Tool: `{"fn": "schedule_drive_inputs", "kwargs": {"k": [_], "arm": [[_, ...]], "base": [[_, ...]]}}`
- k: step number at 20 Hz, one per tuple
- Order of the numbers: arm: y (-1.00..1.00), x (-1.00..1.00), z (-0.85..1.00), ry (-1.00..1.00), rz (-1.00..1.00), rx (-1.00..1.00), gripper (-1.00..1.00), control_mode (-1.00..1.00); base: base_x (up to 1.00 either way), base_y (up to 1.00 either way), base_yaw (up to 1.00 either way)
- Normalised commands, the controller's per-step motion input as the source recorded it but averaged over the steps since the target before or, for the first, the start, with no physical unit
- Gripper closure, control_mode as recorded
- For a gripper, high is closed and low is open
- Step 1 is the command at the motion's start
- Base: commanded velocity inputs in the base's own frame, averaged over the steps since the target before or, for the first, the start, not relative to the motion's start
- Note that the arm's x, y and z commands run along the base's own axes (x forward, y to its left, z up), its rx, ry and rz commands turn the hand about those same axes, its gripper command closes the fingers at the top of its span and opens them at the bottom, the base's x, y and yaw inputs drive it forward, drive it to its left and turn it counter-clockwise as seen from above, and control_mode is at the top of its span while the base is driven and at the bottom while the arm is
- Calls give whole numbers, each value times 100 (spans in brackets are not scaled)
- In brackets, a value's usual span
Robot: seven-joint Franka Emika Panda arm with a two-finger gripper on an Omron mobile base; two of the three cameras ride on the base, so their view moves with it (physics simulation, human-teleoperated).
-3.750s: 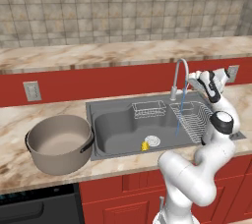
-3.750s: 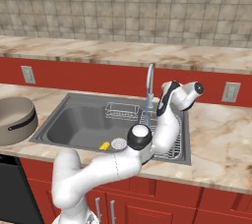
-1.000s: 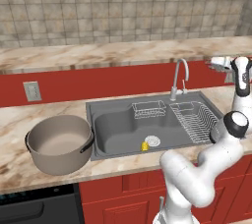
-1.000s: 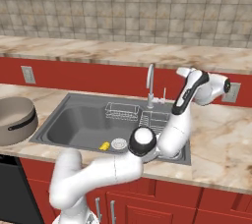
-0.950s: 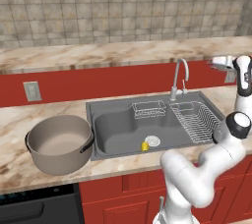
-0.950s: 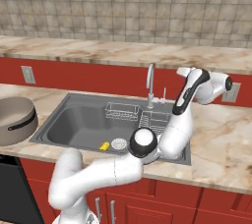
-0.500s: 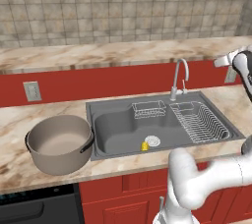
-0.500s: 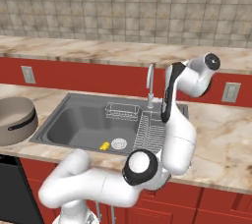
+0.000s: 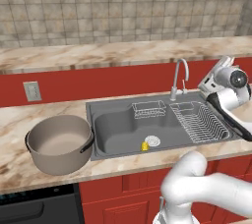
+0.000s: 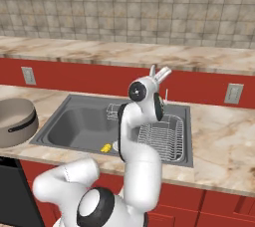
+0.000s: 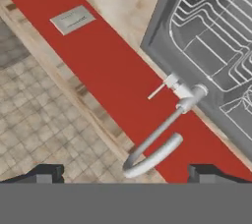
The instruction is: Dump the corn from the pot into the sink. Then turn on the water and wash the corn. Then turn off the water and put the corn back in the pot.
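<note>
Overhead, the arm holds its wide-open, empty jaws above the faucet [image 11: 162, 144].

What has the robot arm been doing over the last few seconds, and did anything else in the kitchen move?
The arm swung away from the faucet, up and out to the right of the sink, then turned so its hand now looks down on the faucet from above. Its gripper stayed open, holding nothing. The corn still lies by the drain, and the pot remains on the counter.

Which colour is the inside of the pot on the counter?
Light beige inside the pot, paler than its taupe-grey outside; the left base view shows it best.
</note>
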Motion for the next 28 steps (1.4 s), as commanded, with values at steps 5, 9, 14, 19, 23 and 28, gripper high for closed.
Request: {"fn": "schedule_drive_inputs", "kwargs": {"k": [5,9,14,19,23,28], "arm": [[2,-3,100,17,-11,-29,-100,-100],[-3,0,100,35,-11,-15,-100,-100],[-17,-58,100,33,-5,-2,-100,-100],[-52,-88,91,20,-7,8,-100,-100],[-41,-92,4,-6,-21,11,-100,-100],[7,-27,-3,9,-1,3,-100,-100]], "base": [[0,0,0],[0,0,0],[0,0,0],[0,0,0],[0,0,0],[0,0,0]]}}
